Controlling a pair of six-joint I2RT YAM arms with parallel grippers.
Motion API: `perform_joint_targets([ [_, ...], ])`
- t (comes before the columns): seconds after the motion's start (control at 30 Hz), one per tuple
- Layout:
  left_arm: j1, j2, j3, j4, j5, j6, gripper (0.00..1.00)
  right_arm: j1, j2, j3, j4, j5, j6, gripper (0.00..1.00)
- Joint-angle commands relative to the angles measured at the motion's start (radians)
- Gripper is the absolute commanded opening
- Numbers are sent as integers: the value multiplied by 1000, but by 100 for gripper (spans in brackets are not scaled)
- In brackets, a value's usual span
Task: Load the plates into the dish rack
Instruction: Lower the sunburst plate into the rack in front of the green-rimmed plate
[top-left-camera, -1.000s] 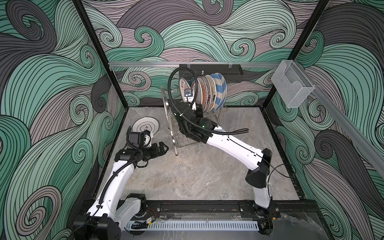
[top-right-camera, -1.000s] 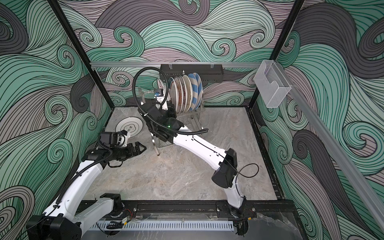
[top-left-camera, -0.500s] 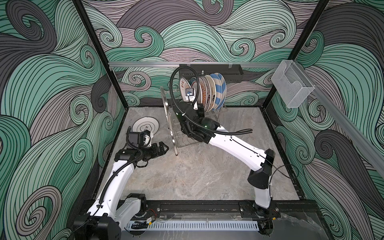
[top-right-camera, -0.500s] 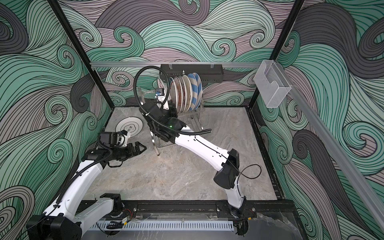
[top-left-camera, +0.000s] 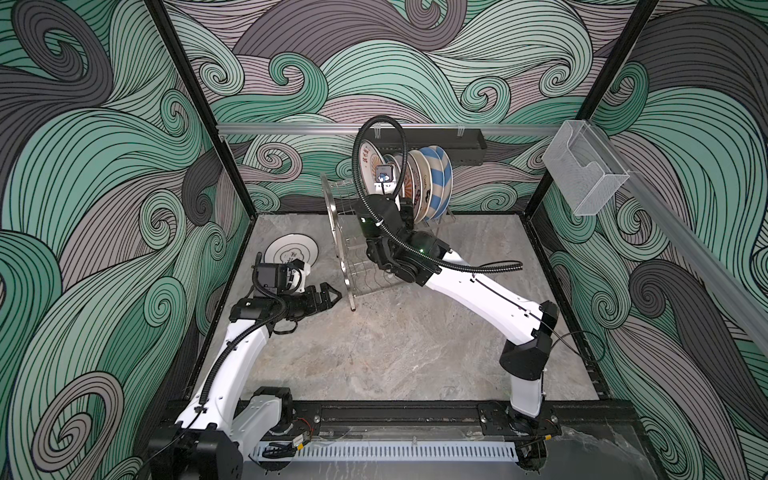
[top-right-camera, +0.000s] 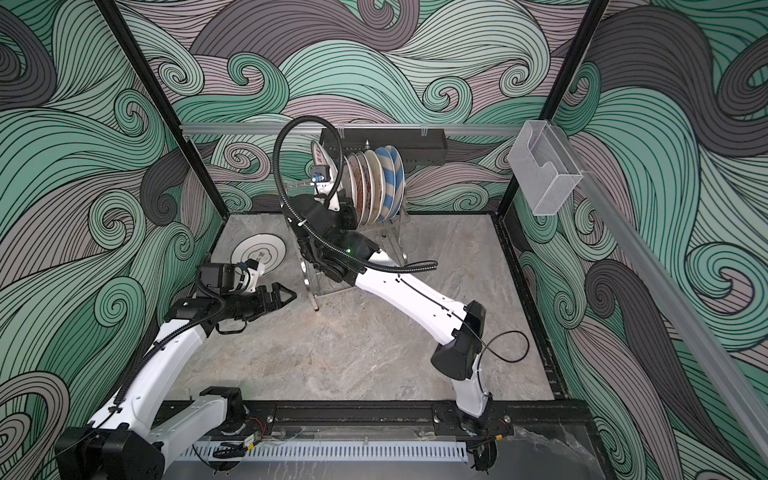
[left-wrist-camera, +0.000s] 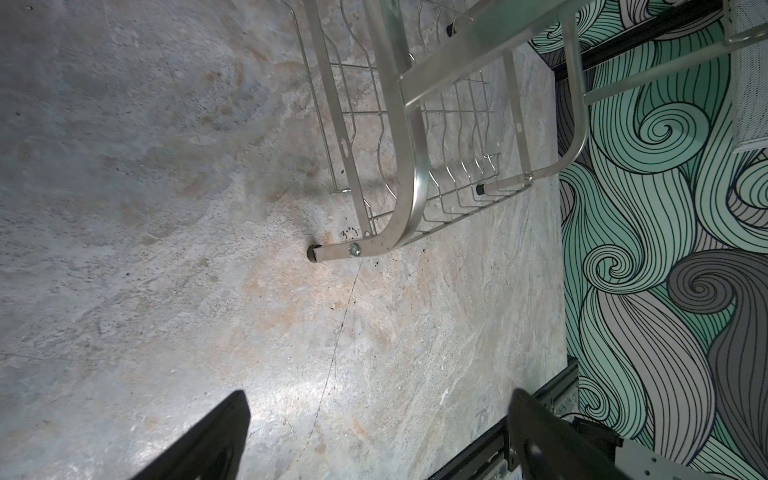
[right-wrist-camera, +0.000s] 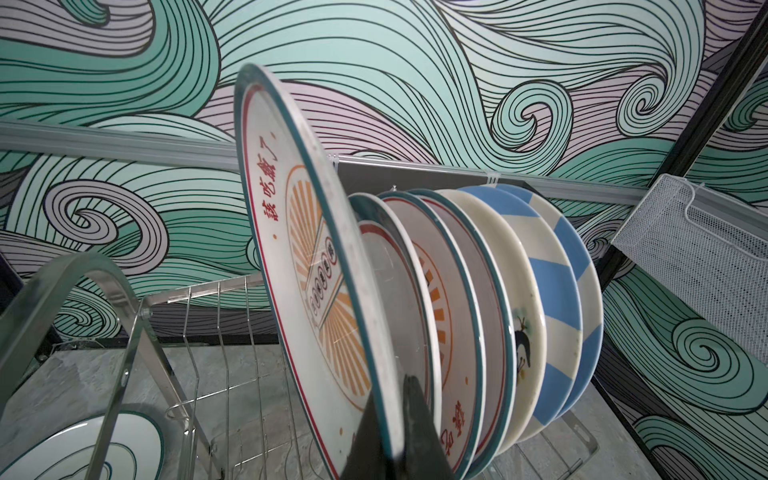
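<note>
Right jaws clamped on sunburst plate (right-wrist-camera: 307, 266) rim; plate on edge above rack (left-wrist-camera: 411, 137) upper tier, beside racked plates (top-left-camera: 434, 183). Left jaws apart, near rack foot. Cloud-motif plate (top-left-camera: 291, 251) flat on surface (top-left-camera: 395, 340).

Orange-sunburst plate: two, one (right-wrist-camera: 307, 249) and another (right-wrist-camera: 436, 299) behind it.
Blue-and-white striped plate: two, one (right-wrist-camera: 552, 299) and one (right-wrist-camera: 588, 257).
Cream plate with a doodle (right-wrist-camera: 511, 291): one.
Teal-rimmed plate, face mostly hidden: two, one (right-wrist-camera: 386, 270) and one (right-wrist-camera: 486, 291).
Black-cloud plate (top-left-camera: 291, 253): one.
Total of these: eight, as far as the crowded rims can be told apart.
Dish rack (left-wrist-camera: 417, 137): one.
Wire shelves in it: two, the lower shelf (left-wrist-camera: 453, 137) and the upper shelf (right-wrist-camera: 224, 316).
Robot arm: two, the left arm (top-left-camera: 239, 357) and the right arm (top-left-camera: 478, 297).
Gripper: two, the left gripper (top-left-camera: 334, 296) and the right gripper (right-wrist-camera: 390, 428).
White wire-mesh box (top-left-camera: 586, 174): one.
Black perforated tray (top-left-camera: 457, 145): one.
</note>
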Motion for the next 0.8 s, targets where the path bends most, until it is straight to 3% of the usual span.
perform_joint_targets([
  [0.0, 3, 9, -5, 6, 33, 24, 99, 3, -14, 62, 97, 32, -39, 0],
  [0.2, 2, 61, 2, 0, 76, 25, 99, -7, 13, 64, 46, 30, 29, 0],
  [0.77, 1, 38, 3, -6, 61, 41, 99, -32, 101, 121, -102, 0, 176, 0],
])
